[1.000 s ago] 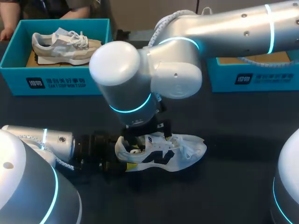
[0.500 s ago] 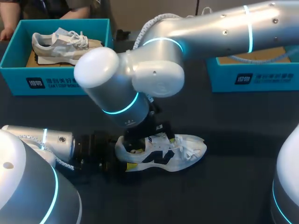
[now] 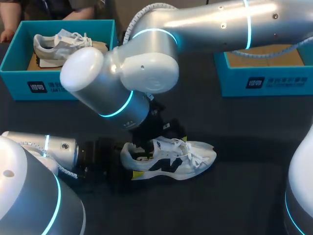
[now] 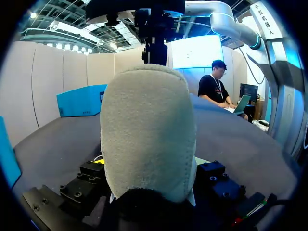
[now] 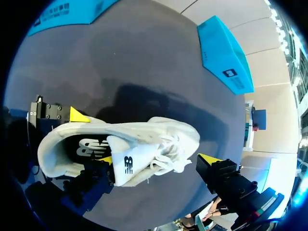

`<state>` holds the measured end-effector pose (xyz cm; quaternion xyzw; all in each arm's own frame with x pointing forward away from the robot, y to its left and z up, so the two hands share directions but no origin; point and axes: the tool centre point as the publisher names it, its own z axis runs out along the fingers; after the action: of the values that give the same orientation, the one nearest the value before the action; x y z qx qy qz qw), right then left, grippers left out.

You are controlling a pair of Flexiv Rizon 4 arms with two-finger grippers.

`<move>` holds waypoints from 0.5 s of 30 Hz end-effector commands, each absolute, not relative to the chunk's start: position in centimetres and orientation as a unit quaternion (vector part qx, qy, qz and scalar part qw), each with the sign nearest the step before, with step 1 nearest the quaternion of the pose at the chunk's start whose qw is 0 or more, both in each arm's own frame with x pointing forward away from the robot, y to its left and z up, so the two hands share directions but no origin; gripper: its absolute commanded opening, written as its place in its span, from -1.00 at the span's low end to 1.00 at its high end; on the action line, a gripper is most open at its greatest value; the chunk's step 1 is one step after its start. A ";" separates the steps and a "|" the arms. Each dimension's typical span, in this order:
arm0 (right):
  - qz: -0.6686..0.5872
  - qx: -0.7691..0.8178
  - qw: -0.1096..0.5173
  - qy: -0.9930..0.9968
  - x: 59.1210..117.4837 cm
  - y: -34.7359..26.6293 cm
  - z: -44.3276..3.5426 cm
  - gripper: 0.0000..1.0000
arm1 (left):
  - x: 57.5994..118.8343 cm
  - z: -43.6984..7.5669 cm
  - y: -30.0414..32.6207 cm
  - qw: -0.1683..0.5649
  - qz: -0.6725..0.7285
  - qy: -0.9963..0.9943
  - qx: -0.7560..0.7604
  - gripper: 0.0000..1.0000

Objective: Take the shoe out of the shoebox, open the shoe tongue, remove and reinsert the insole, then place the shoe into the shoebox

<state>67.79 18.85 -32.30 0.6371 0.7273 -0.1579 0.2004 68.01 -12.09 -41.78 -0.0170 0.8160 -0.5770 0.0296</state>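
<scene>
The white shoe (image 3: pixel 171 161) is seen out of its box, standing on its sole on the dark bench (image 3: pixel 244 200), toe toward the robot's right and heel toward its left. The heel is grasped by the left pincer (image 4: pixel 149 162). In the left wrist view the padded heel back fills the space between the two fingers. In the right wrist view one yellow fingertip (image 5: pixel 78 115) is pressed against the heel's far side. The left arm (image 3: pixel 49 147) is laid low along the bench, coming in from the left.

The right arm (image 3: pixel 146 78) is stretched across the middle, and the right pincer (image 5: pixel 157 159) is held above the shoe's opening — released, its fingers spread wide with nothing clamped between them. One of its fingertips (image 5: pixel 209 159) is seen beside the forefoot, clear of the shoe; whether the other touches the tongue cannot be told. The tongue (image 5: pixel 126 166) is turned out of the opening, over one side of the shoe, and the dark insole (image 5: pixel 86 147) is seen inside. The laces (image 3: pixel 191 155) are left loose over the forefoot.

At the bench's far right a blue shoebox (image 3: pixel 264 83) is set open, well apart from the shoe. At the far left a second blue box (image 3: pixel 58 87) is filled by a grey-and-beige shoe (image 3: pixel 63 46).
</scene>
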 end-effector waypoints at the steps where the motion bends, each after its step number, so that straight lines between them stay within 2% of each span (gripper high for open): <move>1: -0.106 0.782 0.234 0.568 67.2 19.0 -31.7 0.50 | 68.2 -42.1 -12.0 0.029 -0.575 0.817 -0.017 -1.00; 3: -0.100 0.782 0.230 0.570 67.2 19.1 -31.4 0.00 | 68.2 -42.1 -12.0 0.029 -0.575 0.817 -0.017 -1.00; 7: -0.085 0.787 0.220 0.570 67.3 19.0 -31.1 -0.20 | 68.2 -42.1 -12.0 0.029 -0.575 0.817 -0.017 -1.00; 13: -0.078 0.786 0.202 0.579 67.6 18.4 -31.1 -0.85 | 68.2 -42.1 -12.0 0.029 -0.575 0.817 -0.017 -1.00; 15: -0.077 0.784 0.198 0.583 67.7 18.2 -31.1 -0.93 | 68.2 -42.1 -12.0 0.029 -0.575 0.817 -0.017 -1.00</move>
<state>68.02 19.13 -30.95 0.6476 0.7269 -0.1322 0.1864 68.01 -12.09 -41.78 -0.0170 0.8160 -0.5770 0.0296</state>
